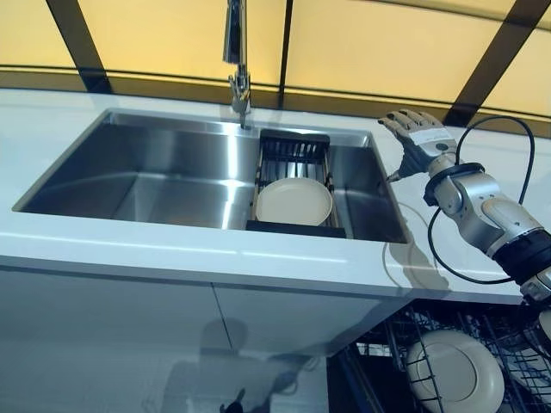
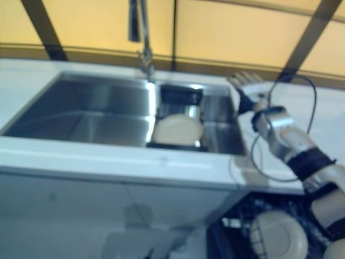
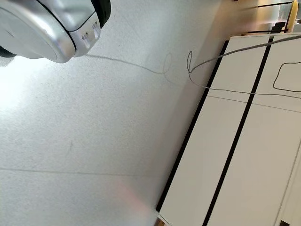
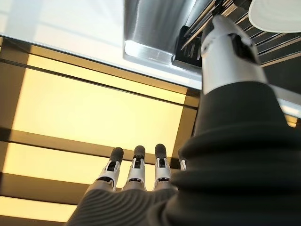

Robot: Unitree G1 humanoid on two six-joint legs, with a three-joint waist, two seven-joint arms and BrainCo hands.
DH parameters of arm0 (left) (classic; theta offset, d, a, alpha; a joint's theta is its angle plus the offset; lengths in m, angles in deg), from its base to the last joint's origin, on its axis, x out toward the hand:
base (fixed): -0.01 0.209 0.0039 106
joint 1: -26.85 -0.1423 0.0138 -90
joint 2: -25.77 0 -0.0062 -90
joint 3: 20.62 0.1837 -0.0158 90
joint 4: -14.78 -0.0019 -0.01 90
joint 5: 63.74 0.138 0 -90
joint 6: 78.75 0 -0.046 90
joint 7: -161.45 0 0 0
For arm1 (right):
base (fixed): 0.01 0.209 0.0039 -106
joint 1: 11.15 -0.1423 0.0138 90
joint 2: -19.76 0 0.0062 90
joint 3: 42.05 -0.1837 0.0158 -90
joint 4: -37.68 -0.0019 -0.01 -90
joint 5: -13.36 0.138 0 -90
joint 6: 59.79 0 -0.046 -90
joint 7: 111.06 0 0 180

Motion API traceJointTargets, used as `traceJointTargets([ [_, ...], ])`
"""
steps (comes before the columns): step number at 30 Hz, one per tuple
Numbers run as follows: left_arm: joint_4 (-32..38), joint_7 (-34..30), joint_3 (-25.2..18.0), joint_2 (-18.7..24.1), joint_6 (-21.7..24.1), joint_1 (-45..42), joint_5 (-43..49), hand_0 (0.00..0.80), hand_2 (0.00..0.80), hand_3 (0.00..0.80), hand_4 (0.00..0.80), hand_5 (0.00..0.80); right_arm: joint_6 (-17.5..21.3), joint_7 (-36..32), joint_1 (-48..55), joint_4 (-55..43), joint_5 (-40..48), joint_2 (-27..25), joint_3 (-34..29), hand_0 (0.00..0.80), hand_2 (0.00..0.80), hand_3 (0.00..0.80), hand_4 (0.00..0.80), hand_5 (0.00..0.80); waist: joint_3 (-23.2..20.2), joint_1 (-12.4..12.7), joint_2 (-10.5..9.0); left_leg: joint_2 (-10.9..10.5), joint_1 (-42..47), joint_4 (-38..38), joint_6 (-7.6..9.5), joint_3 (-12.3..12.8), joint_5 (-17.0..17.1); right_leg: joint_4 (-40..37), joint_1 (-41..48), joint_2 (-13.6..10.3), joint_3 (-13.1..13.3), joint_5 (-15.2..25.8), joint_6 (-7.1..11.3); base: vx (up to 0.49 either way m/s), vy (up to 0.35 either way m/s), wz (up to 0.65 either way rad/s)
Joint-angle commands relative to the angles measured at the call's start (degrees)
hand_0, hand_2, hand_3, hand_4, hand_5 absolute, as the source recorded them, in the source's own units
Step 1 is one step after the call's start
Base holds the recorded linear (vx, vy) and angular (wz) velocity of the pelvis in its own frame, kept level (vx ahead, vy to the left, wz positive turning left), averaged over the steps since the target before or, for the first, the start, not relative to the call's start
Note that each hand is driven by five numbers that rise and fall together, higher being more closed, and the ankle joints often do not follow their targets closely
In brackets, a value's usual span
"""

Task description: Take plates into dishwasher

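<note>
Down at the lower right, a dishwasher rack (image 1: 405,344) stands pulled out below the counter, with a pale plate (image 1: 454,372) propped on edge in its wires; more of the rack is cut off at the frame's edge. Beside it, a plain white cabinet front (image 1: 112,335) runs left under the white counter (image 1: 172,254). Set into the counter is a steel sink (image 1: 155,172), and inside its right part sits a dark drain rack (image 1: 294,185) with a second plate (image 1: 294,201) leaning in it. Over the counter, just right of the sink's far corner, hangs the right hand (image 1: 417,138), fingers straight and spread, thumb out, holding nothing and clear of the plate. Behind the sink rises a tap (image 1: 237,60), its top out of frame, before amber panels (image 1: 379,47) split by dark bars. No left hand shows; its wrist view gives mostly pale floor (image 3: 94,141) and white cupboard doors (image 3: 244,141).
</note>
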Motion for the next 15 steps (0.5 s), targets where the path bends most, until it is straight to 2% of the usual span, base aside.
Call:
traceJointTargets([
  [1, 1.2, -0.8, 3.4, 1.6, 0.3, 2.7, -2.5, 0.0, 0.0, 0.0, 0.0, 0.0, -1.3, 2.4, -9.2, -1.4, -2.4, -1.7, 4.5, 0.0, 0.0, 0.0, 0.0, 0.0, 1.9, 0.8, -1.01, -3.1, -0.2, -0.6, 3.14, 2.6, -2.4, 1.8, -1.4, -1.8, 1.2, 1.1, 2.6, 0.003, 0.029, 0.03],
  [15, 3.1, 0.2, 3.4, 1.8, -0.2, 3.8, -3.1, 0.0, 0.0, 0.0, 0.0, 0.0, -2.6, -0.1, -9.5, -6.0, -3.1, 0.3, 3.8, 0.0, 0.0, 0.0, 0.0, 0.0, 4.2, 1.4, -1.37, -3.2, -1.0, -0.6, 3.29, 2.4, -2.5, 2.9, -3.0, -2.1, 1.0, 0.8, 2.96, 0.002, 0.004, 0.02],
])
